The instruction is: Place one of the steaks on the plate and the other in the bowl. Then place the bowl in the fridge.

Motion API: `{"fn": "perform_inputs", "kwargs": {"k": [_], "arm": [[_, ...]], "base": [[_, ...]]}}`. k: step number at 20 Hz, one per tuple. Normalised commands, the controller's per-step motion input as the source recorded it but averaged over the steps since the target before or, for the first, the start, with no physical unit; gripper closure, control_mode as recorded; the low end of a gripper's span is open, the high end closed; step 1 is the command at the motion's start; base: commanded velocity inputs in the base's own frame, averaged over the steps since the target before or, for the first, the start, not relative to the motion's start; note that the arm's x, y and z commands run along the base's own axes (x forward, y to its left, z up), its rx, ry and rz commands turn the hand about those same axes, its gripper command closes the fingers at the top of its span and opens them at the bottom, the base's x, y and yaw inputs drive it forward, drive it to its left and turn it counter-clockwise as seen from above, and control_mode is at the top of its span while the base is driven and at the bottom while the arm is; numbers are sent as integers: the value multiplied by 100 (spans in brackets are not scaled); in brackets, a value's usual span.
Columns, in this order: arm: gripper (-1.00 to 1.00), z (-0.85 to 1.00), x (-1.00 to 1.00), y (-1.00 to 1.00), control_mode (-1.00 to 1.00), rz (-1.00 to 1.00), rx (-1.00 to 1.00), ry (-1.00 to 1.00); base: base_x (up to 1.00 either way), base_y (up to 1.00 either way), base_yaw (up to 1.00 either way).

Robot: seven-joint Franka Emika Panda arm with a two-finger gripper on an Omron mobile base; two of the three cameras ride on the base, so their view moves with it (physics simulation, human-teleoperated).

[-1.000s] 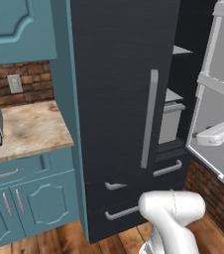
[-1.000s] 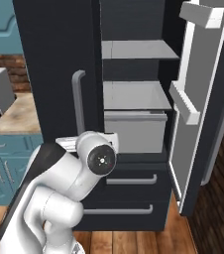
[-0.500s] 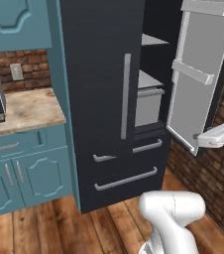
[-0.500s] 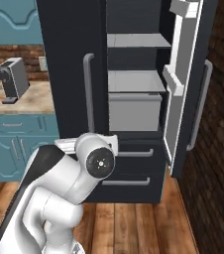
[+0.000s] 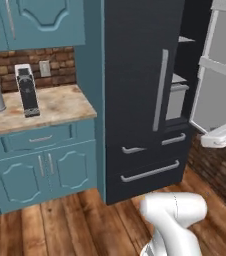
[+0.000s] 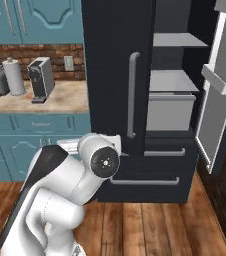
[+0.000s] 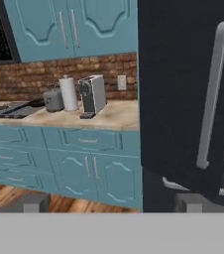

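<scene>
I've got the fridge [image 6: 135, 100] standing tall right of the teal counter [image 5: 40, 107], its long axis vertical, its right door [image 6: 217, 100] swung open toward me, shelves [image 6: 177, 80] and a grey bin [image 6: 170, 110] showing inside. The left door's bar handle [image 7: 210, 94] runs upright. My claw [image 7: 114, 202] has its fingertips [image 7: 34, 202] spread wide apart, holding nothing, pointed at the coffee machine [image 7: 91, 94] and cabinets.

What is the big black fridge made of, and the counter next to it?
The fridge looks like smooth dark painted metal, with a matte grey metal-looking bar handle; it shows faint streaky grain, and seams between its doors and drawers. The counter looks like polished stone, beige with mottled brown speckles. Everything here is rendered, so that is only how they look.
</scene>
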Motion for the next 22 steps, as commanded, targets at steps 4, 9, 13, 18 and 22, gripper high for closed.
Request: {"fn": "perform_inputs", "kwargs": {"k": [4, 9, 13, 18, 22], "arm": [[-100, 0, 0, 0, 100, 0, 0, 0], [-100, 0, 0, 0, 100, 0, 0, 0], [-100, 0, 0, 0, 100, 0, 0, 0], [-100, 0, 0, 0, 100, 0, 0, 0], [-100, 0, 0, 0, 100, 0, 0, 0]], "base": [[-2, 100, 0], [0, 100, 0], [0, 100, -3], [0, 100, -6], [10, 100, -4]]}}
